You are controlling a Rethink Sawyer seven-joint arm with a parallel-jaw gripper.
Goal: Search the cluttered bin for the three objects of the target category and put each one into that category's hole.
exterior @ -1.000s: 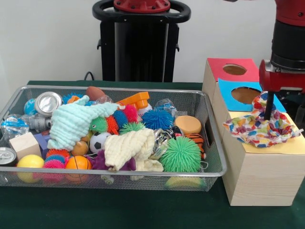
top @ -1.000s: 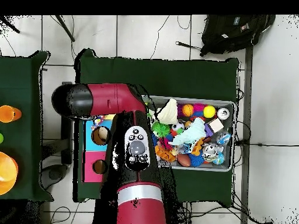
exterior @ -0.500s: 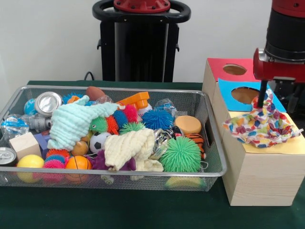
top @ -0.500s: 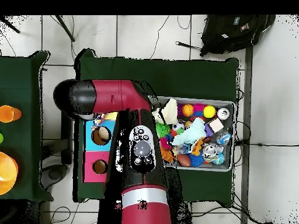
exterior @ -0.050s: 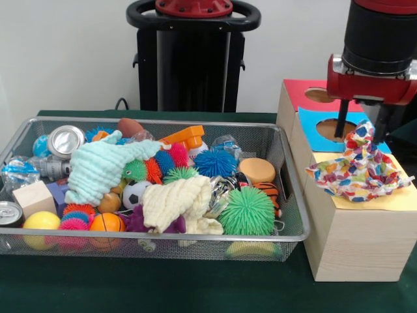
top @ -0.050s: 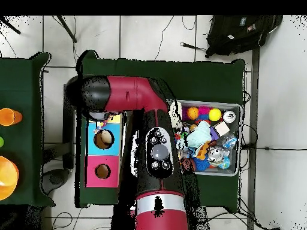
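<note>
A multicoloured patterned cloth (exterior @ -0.050s: 359,171) lies crumpled on the yellow end of the wooden box (exterior @ -0.050s: 355,241), hiding whatever hole is there. My gripper (exterior @ -0.050s: 360,132) hangs just above the cloth's back edge, open, with nothing between its fingers (exterior @ -0.050s: 341,121). In the wire bin (exterior @ -0.050s: 290,195), a mint cloth (exterior @ -0.050s: 101,166) and a cream cloth (exterior @ -0.050s: 176,202) lie on top of the clutter. The overhead view shows a corner of the patterned cloth (top @ -0.050s: 103,124) beside the arm, which hides the gripper there.
The box top also has a blue panel with a hole (exterior @ -0.050s: 335,130) and a red panel with a hole (exterior @ -0.050s: 320,95). The bin holds spiky balls, a green spiky ball (exterior @ -0.050s: 247,210), sport balls, cans (exterior @ -0.050s: 66,140) and a wooden block (exterior @ -0.050s: 32,197).
The gripper has risen off the patterned cloth and shifted towards the bin, both fingers now showing apart. The cloth stays on the box.
</note>
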